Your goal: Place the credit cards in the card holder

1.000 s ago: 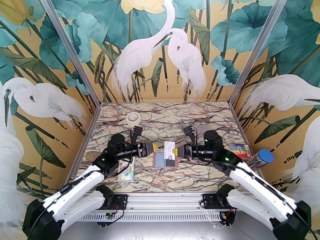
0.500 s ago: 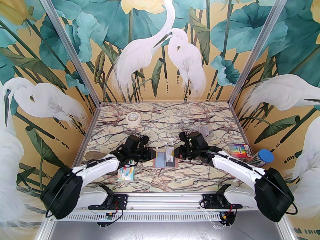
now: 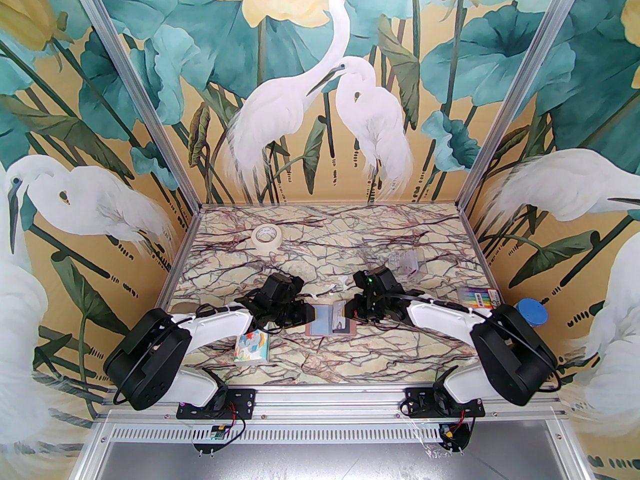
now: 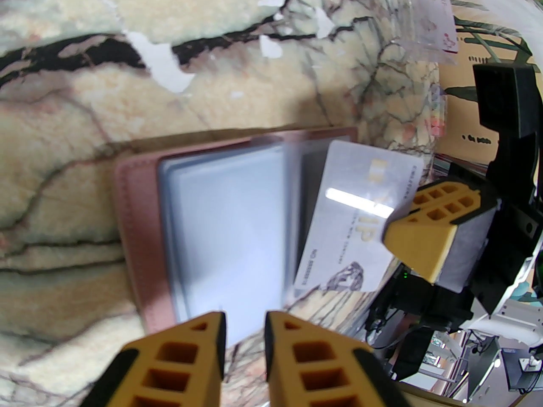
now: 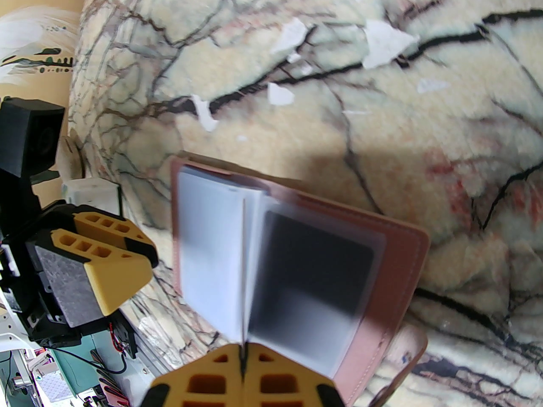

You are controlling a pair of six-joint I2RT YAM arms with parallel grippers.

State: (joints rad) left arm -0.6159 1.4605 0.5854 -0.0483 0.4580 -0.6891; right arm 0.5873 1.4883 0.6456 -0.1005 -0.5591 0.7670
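The pink card holder lies open on the marble table, with pale blue pockets showing. A dark credit card sits in its right-hand pocket. My right gripper is shut on a white credit card marked VIP and holds it tilted over the holder's right half. In the right wrist view that card shows edge-on above the shut fingertips of the right gripper. My left gripper hovers at the holder's left edge. A narrow gap separates its fingers, and nothing is between them.
A cartoon-printed tissue pack lies near the left arm. A tape roll sits at the back left. A clear plastic box, a pack of coloured pens and a blue-capped container stand on the right. White scraps dot the table.
Both arms have dropped low toward the card holder. The right gripper brought the white card down over the holder's right half. The left gripper's jaws have narrowed.
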